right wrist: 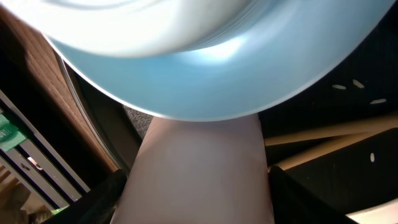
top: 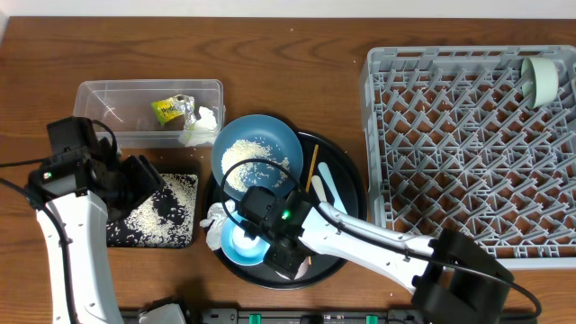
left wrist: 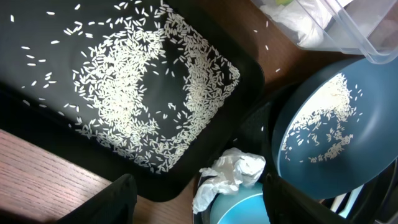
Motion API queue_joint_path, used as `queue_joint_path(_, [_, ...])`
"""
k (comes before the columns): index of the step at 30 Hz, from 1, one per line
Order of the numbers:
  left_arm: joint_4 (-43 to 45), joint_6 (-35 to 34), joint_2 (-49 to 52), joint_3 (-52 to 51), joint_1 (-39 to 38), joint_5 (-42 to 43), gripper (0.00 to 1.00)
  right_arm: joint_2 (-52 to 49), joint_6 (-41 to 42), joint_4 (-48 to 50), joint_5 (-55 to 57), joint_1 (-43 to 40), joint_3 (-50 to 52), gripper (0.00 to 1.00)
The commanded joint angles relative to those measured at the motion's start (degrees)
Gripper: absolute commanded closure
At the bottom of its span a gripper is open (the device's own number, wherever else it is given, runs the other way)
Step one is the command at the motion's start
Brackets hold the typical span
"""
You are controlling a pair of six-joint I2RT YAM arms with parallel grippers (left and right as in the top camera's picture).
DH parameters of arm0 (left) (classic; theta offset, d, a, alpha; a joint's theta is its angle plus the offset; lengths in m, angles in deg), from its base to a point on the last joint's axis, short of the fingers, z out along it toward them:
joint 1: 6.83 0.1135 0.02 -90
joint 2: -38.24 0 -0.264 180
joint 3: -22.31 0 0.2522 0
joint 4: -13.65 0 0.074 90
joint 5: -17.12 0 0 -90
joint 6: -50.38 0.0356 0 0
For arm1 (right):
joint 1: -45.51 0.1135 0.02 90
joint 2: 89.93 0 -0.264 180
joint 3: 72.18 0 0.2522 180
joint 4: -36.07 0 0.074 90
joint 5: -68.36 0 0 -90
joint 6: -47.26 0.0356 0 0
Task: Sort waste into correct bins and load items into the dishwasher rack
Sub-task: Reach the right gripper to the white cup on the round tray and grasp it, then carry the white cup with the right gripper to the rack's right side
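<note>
My right gripper (top: 286, 258) is low over the front of the round black tray, shut on a pinkish object (right wrist: 199, 168) that fills the gap between its fingers (right wrist: 199, 205). A light-blue bowl (top: 241, 245) sits right beside it, with a crumpled white tissue (left wrist: 230, 174) on its left rim. My left gripper (left wrist: 199, 208) is open and empty above the black rectangular tray (top: 117, 236), which holds scattered rice (left wrist: 137, 93). The large blue dish (top: 261, 153) also holds rice. The clear tub (top: 117, 94) holds the yellow-green wrapper (top: 166, 110) and a tissue (top: 202, 121).
The grey rack (top: 468, 153) fills the right side, with a pale-green bowl (top: 543, 77) in its far right corner. Chopsticks (top: 312, 169) and a white utensil (top: 329, 191) lie on the round black tray (top: 353, 180).
</note>
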Motion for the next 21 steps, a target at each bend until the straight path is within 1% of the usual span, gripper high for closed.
queue_joint_path(1, [-0.2,0.6,0.4,0.5,0.2,-0.4,0.33,-0.5,0.8,-1.4,-0.1,0.2,-0.6,0.54])
queue_joint_path(6, [-0.2,0.6,0.4,0.5,0.2,-0.4,0.33,2.4,0.8,-3.0,0.1,-2.1,-2.9,0.54])
queue_joint_path(10, [-0.2,0.6,0.4,0.5,0.2,-0.4,0.34,7.3,0.8,-3.3,0.2,-6.4,-4.2,0.55])
queue_joint_path(15, [-0.2,0.6,0.4,0.5,0.2,-0.4,0.33,14.8,0.8,-3.1,3.6,-14.8,-5.2,0.55])
queue_joint_path(18, [-0.2,0.6,0.4,0.5,0.2,-0.4,0.34,19.2,1.2,-2.5,8.4,-21.6,-5.3,0.55])
queue_joint_path(21, [-0.2,0.6,0.4,0.5,0.2,-0.4,0.33,22.6,2.1,-1.7,12.3,-29.5,-5.6,0.59])
